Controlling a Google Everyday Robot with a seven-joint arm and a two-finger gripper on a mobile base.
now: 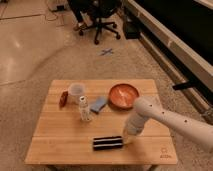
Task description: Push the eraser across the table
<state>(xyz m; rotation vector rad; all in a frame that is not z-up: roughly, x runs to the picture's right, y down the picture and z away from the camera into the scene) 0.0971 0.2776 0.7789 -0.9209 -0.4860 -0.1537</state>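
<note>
Tool (128,140) seemingly against eraser (107,143)

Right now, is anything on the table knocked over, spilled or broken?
No, nothing stands out. The eraser lies flat near the table's front edge, with the gripper at its right end. The orange bowl, cup and small bottle all stand upright, and nothing is spilled.

The gripper (128,139) by the eraser (107,143) is visible at the end of the arm (165,119)

Black, white-striped eraser (107,143); white pincer (129,138)
</note>
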